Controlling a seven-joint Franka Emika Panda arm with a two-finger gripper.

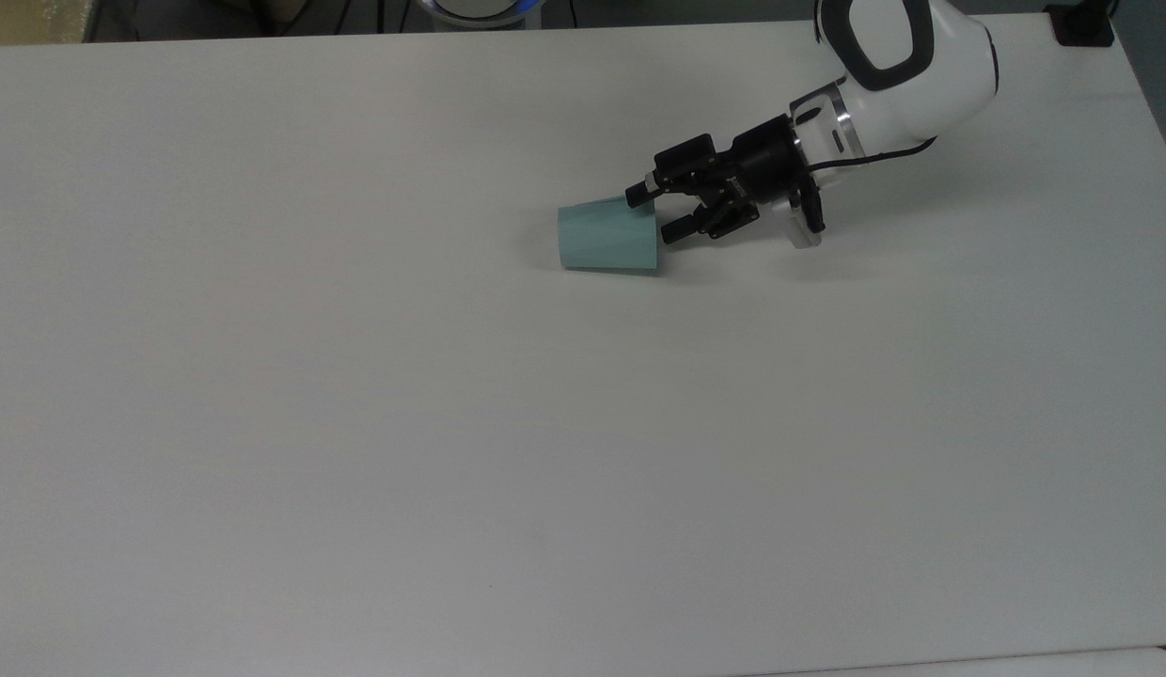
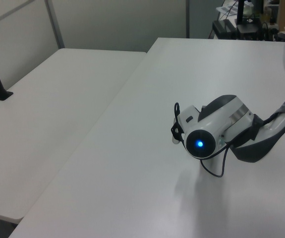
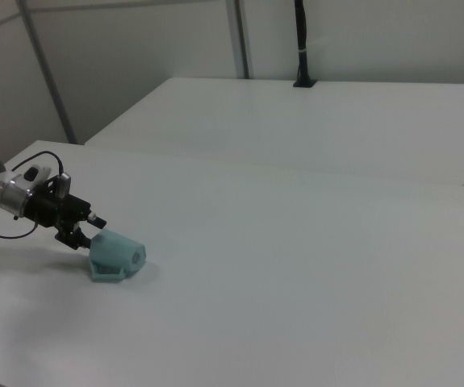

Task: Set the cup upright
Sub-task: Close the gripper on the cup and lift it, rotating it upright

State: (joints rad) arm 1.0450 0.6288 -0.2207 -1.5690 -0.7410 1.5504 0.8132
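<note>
Top view: high, steep look down over the whole counter. Left and right views: lower, oblique, from opposite ends, both showing the arm on that counter.

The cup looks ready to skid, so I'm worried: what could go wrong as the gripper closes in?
The teal cup lies on its side on the smooth white table, unbraced. The open gripper sits at its wide rim, so a finger might shove or roll the cup instead of straddling the wall. A grip on the thin rim alone could also slip as the cup is tipped upright.

No legible text, label or number anywhere.
</note>
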